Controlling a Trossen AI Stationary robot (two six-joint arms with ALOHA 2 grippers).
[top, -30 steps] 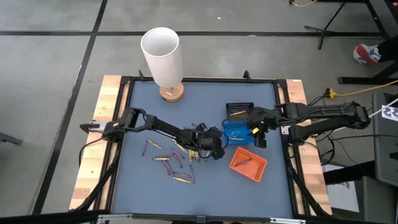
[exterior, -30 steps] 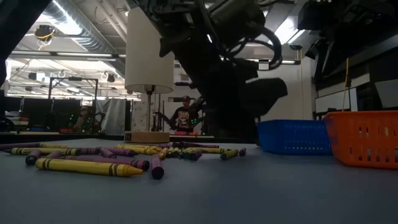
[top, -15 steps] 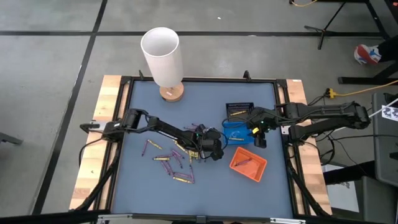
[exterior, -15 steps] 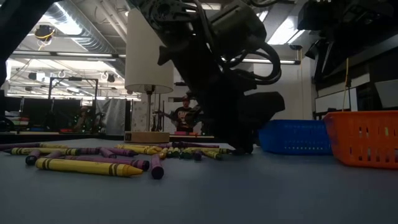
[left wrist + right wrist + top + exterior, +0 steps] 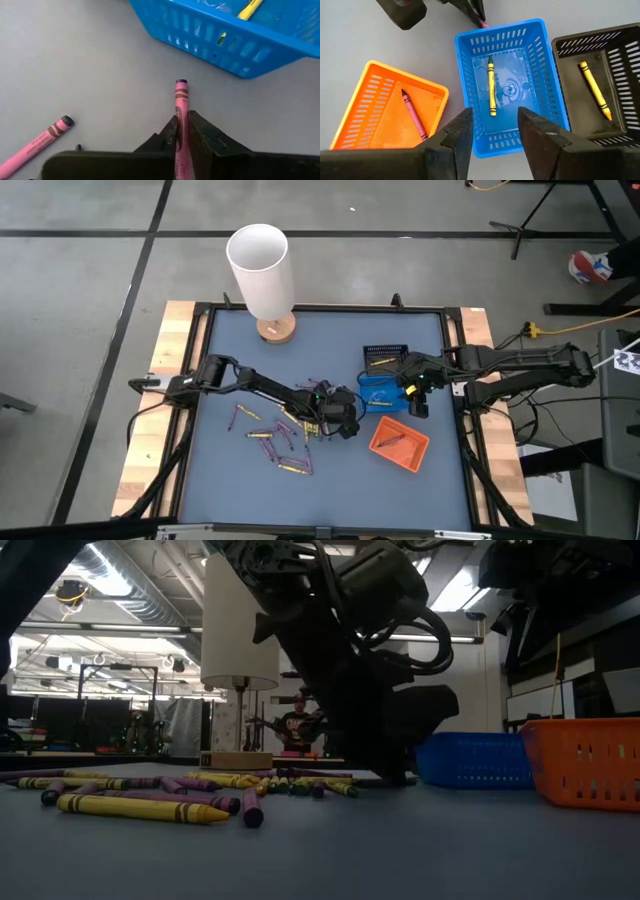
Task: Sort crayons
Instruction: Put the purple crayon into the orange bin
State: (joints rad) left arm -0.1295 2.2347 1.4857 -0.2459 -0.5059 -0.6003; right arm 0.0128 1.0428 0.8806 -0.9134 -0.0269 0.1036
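1. The left wrist view shows what the other views hide: the left pincer [image 5: 181, 131] is pinched on a pink crayon [image 5: 181, 102] that lies on the gray surface [image 5: 75, 60]. The crayon's dark tip points at the blue tray [image 5: 235, 35], just beside it but not touching.
2. That view also shows another pink crayon [image 5: 37, 145] lying apart, and a yellow crayon [image 5: 248, 8] inside the blue tray.
3. The right wrist view looks down into 3 trays side by side. The orange tray [image 5: 365, 95] holds 1 pink crayon [image 5: 414, 115]. The blue tray holds 1 yellow crayon. The black tray [image 5: 620, 45] holds 1 yellow crayon [image 5: 594, 97].
4. The right pincer [image 5: 493, 131] has its fingers partly open and holds nothing. It hangs above the blue tray.
5. The high view shows the whole surface. A bunch of loose crayons [image 5: 275, 442], yellow and purple, lies near the left arm.
6. A tall white lamp [image 5: 260, 270] on a wooden base stands at the far side of the surface.
7. In the low view, the dark left arm [image 5: 350, 660] fills the middle and blocks the view behind it. A long yellow crayon [image 5: 140, 808] lies close to that camera.
8. The left arm stretches low across the surface toward the trays. The right arm reaches in from the right edge.
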